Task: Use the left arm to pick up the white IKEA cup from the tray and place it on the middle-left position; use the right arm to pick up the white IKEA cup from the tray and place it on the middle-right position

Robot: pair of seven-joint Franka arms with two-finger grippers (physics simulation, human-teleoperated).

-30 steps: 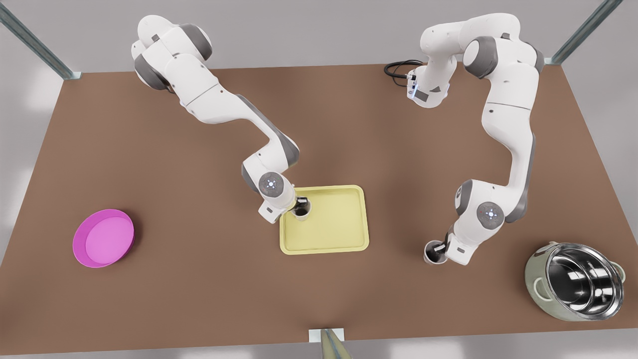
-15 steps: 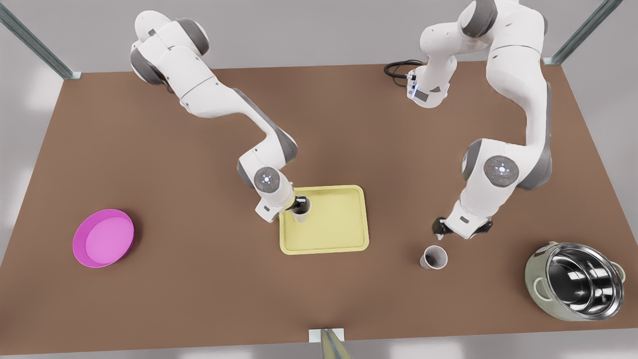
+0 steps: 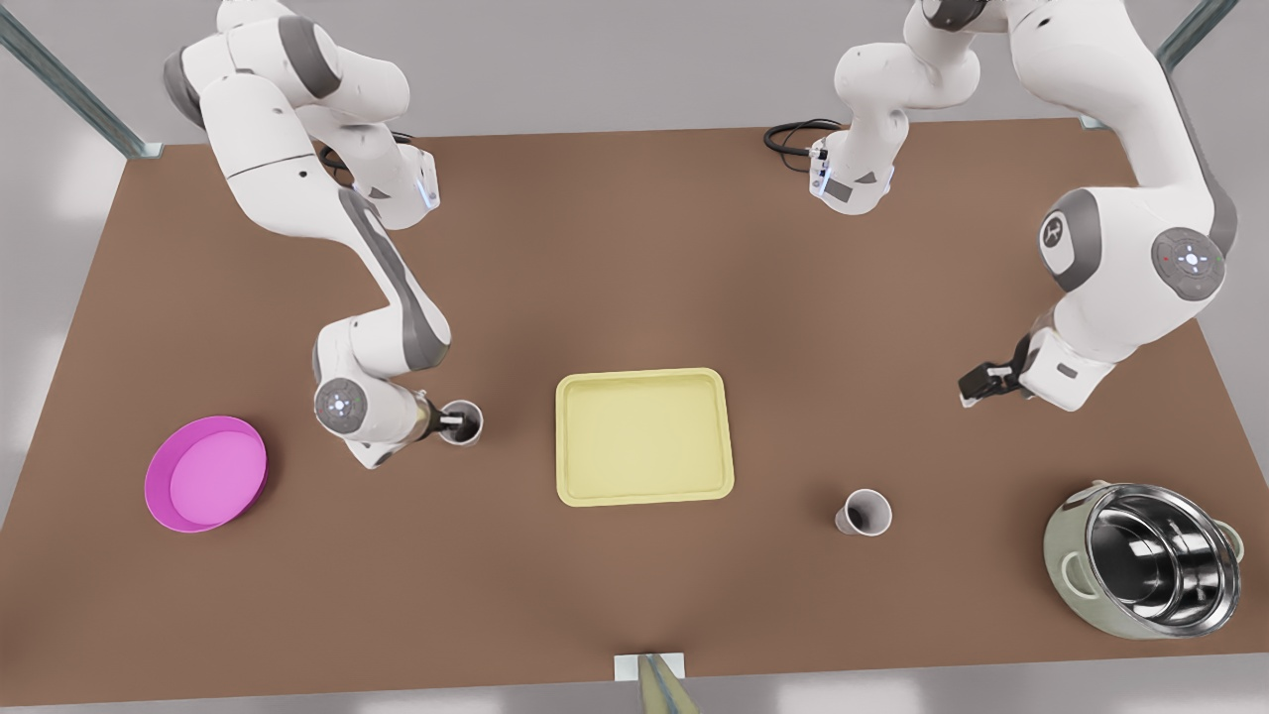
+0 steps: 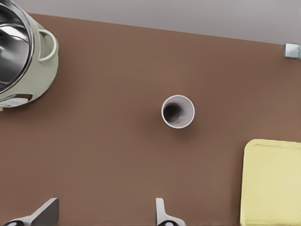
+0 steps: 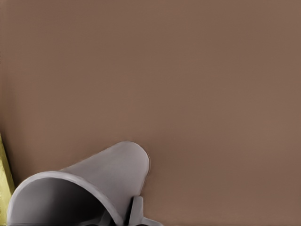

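Hard-to-see stuff first: the right hand [image 3: 458, 423], on the arm at the front view's left, is mostly buried behind its own wrist. You just get dark fingers clamped on the rim of a white cup [image 3: 464, 423], and I can't tell if the cup's base touches the bench [image 3: 634, 248]. The right wrist view has that cup [image 5: 94, 183] cut off at the frame edge, one finger [image 5: 136, 212] against its wall, and a sliver of the yellow tray [image 5: 3, 174].

The left hand [image 3: 977, 382] hangs over the bench at the front view's right, fingers spread, gripping nothing. Its wrist view shows only the fingertips [image 4: 47, 209], plus the second cup [image 4: 178, 111] upright on bare bench between the steel pot [image 4: 19, 56] and the tray [image 4: 273, 183].

In the front view that second cup [image 3: 865, 513] stands well apart from the tray [image 3: 642, 436] and the pot [image 3: 1150, 560]. The held cup sits between the tray and the pink plate [image 3: 205, 474], with open bench all round.
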